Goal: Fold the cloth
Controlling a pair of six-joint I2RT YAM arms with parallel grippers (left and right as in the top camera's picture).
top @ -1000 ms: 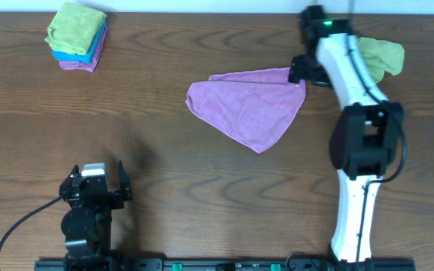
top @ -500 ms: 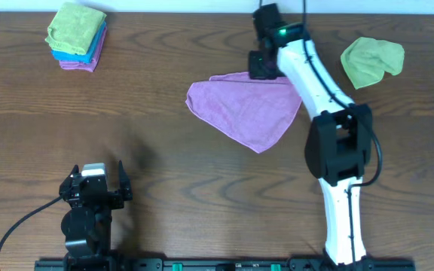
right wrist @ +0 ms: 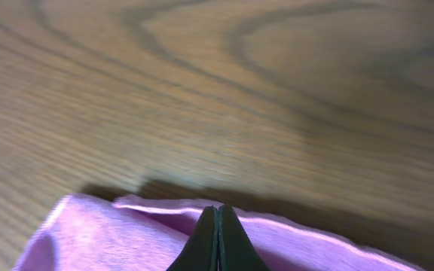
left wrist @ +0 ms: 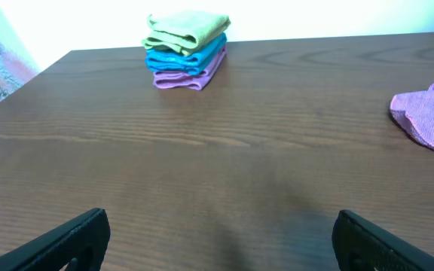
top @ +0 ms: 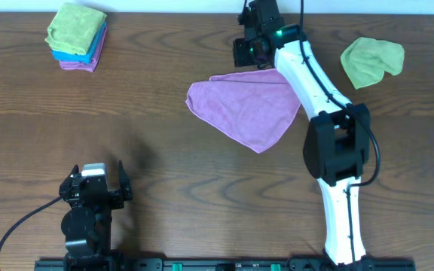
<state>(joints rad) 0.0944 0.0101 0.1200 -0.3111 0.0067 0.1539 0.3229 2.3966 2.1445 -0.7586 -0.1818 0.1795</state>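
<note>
R tool (right wrist: 217,217) (closed) sits at back edge of cloth (right wrist: 119,242).

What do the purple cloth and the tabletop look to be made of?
Purple cloth: looks like soft microfibre or terry, matte, fuzzy nap, limp folds. Table: wood or wood-look laminate, dark brown, grain rings, slight sheen; cannot tell which.

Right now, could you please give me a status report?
Left gripper open. Right gripper shut at far edge of purple microfibre cloth, grip unclear. Crumpled lime-green cloth lies apart; nothing on the purple one.
</note>
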